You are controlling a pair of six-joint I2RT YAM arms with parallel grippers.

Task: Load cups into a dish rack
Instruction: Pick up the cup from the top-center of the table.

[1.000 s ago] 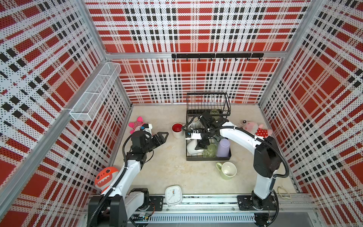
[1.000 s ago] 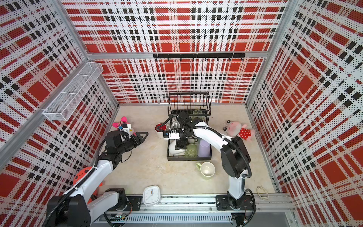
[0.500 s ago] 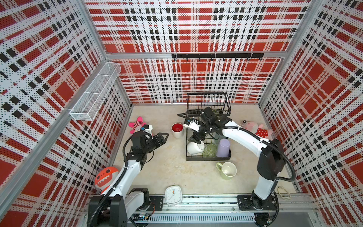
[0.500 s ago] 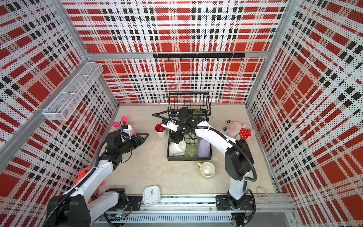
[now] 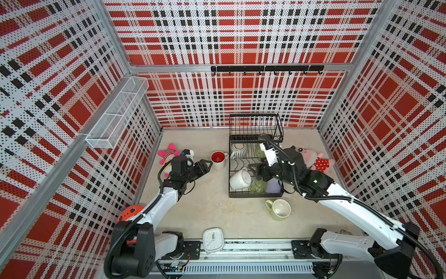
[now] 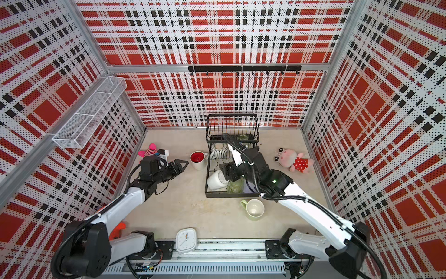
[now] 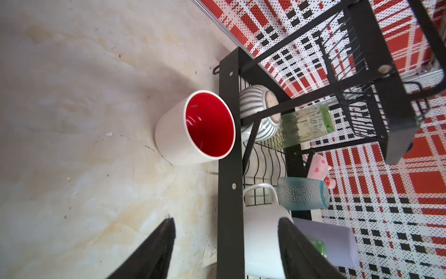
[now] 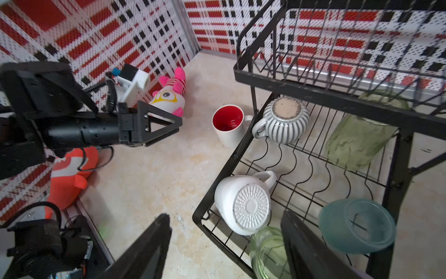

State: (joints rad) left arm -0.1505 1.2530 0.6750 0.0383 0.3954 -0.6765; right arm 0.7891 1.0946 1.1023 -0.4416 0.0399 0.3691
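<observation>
The black dish rack (image 5: 241,195) holds a ribbed white mug (image 5: 239,150), a tipped white mug (image 5: 240,179), two green glasses (image 5: 257,186) and a lavender tumbler (image 5: 274,186). A teal tumbler (image 8: 357,225) shows in the right wrist view. A red-inside mug (image 5: 218,159) stands upright on the table just left of the rack. A pale-green mug (image 5: 280,209) lies in front of it. My left gripper (image 5: 206,165) is open and empty, pointing at the red-inside mug (image 7: 195,128). My right gripper (image 5: 254,170) hovers open over the rack's lower tier, holding nothing.
Plush toys lie at the left wall (image 5: 167,154), at the right (image 5: 316,160), and an orange one by the left arm's base (image 5: 131,211). A white square clock (image 5: 212,240) sits at the front edge. A white mesh basket (image 5: 118,113) hangs on the left wall.
My right gripper has moved away from the white mug, already tipped in the rack, and drawn back and up over the lower tier. The left arm has hardly moved.
</observation>
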